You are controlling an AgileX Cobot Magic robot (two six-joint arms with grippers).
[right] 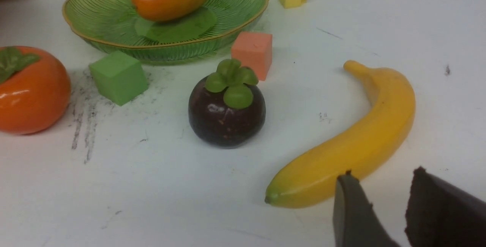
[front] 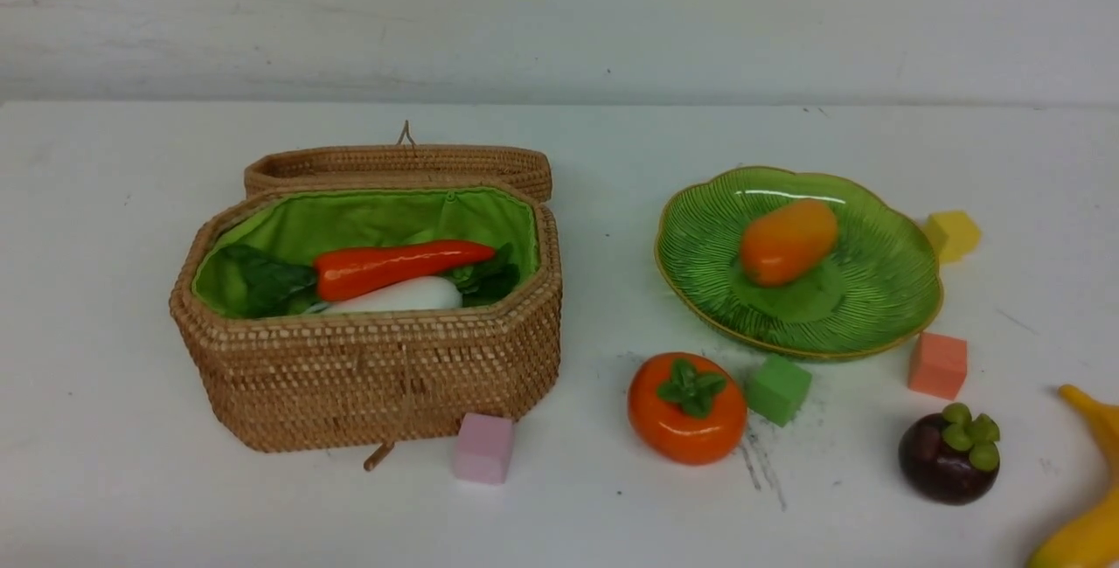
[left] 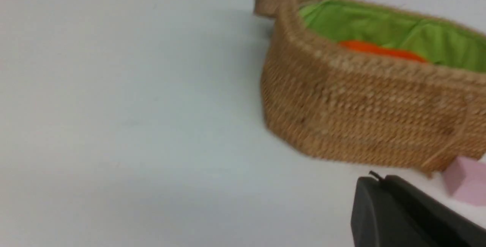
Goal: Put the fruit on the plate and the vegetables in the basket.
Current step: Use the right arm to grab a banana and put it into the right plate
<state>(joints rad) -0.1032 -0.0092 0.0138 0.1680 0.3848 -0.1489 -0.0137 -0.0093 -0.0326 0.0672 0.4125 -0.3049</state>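
Observation:
The open wicker basket holds the red-orange vegetable and the white radish. No eggplant shows. The green plate holds the mango. The persimmon, mangosteen and banana lie on the table in front of it. Neither gripper shows in the front view. My right gripper is open and empty, just short of the banana, with the mangosteen beyond. My left gripper is shut and empty, near the basket.
Foam cubes lie around: pink at the basket's front, green and salmon in front of the plate, yellow to the right of it. The basket lid lies open behind. Dark scuffs mark the table by the persimmon.

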